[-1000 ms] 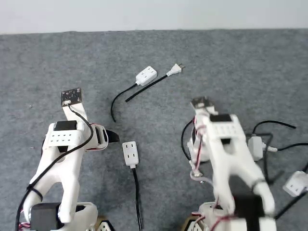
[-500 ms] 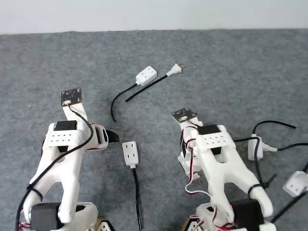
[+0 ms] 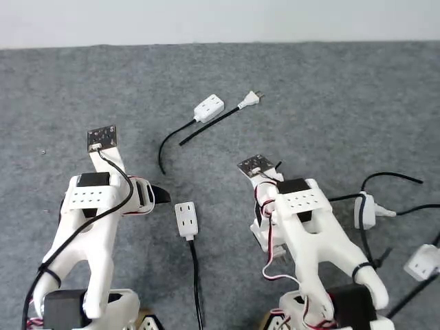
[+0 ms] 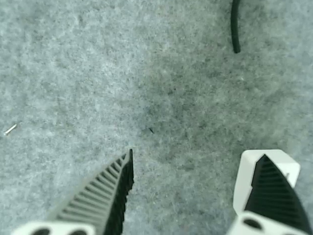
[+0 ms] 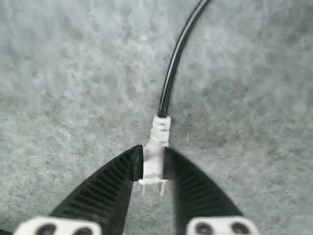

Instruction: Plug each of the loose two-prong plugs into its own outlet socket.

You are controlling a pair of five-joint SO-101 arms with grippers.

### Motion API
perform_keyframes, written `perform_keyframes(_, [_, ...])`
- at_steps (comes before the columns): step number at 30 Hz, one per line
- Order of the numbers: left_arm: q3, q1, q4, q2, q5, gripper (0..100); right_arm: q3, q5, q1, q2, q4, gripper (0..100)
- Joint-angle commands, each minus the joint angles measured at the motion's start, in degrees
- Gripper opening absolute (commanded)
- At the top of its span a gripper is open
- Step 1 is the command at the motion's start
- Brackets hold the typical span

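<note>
My right gripper (image 5: 154, 152) is shut on a white two-prong plug (image 5: 155, 159); its prongs point back between the fingers and its black cord (image 5: 173, 68) runs away over the carpet. In the high view the right arm (image 3: 302, 206) stands right of centre. My left gripper (image 4: 195, 156) hangs open over bare carpet, one finger close beside a white outlet socket (image 4: 244, 181). That socket (image 3: 186, 220) lies just right of the left gripper (image 3: 157, 196). A second socket (image 3: 209, 108) and a loose plug (image 3: 251, 100) lie farther back.
Grey carpet (image 3: 82, 82) covers the table up to a pale wall at the back. At the right lie another socket (image 3: 364, 210) with a plug beside it, a further white socket (image 3: 423, 261) and tangled black cords (image 3: 392, 177). A black cord end (image 4: 235, 29) lies ahead of the left gripper.
The right arm has swung left toward the middle of the table. The left arm has not moved.
</note>
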Motion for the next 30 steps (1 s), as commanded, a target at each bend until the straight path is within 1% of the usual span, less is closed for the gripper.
perform_keyframes(1, [-0.6, 0.1, -0.9, -1.2, -0.6, 36, -3.4, -1.9, -0.1, -0.6, -0.8, 15.3])
perform_keyframes(5, [-0.6, 0.1, -0.9, -1.2, -0.6, 36, -3.3, -2.1, 0.1, -0.2, -2.5, 13.2])
perform_keyframes(14, [-0.6, 0.1, -0.9, -1.2, -0.6, 36, -3.8, -2.1, 0.9, -0.6, -4.8, 13.3])
perform_keyframes(16, [-0.6, 0.1, -0.9, -1.2, -0.6, 36, -5.4, -2.1, 3.1, -0.6, -4.4, 13.3])
perform_keyframes(19, [-0.6, 0.1, -0.9, -1.2, -0.6, 36, -7.2, -2.1, 8.6, -0.6, -4.4, 13.1])
perform_keyframes(21, [-0.6, 0.1, -0.9, -1.2, -0.6, 36, -7.4, -2.1, 10.2, -0.6, -4.4, 10.8])
perform_keyframes(25, [-0.6, 0.1, -0.9, -1.2, -0.6, 36, -6.8, -1.6, 8.7, 0.1, -4.3, 0.6])
perform_keyframes(28, [-0.6, 0.1, -0.9, -1.2, -0.6, 36, -4.1, -1.5, 5.6, -0.6, -4.1, 1.9])
perform_keyframes(30, [-0.6, 0.1, -0.9, -1.2, -0.6, 36, -3.8, -1.5, 4.3, -0.9, -2.9, 1.0])
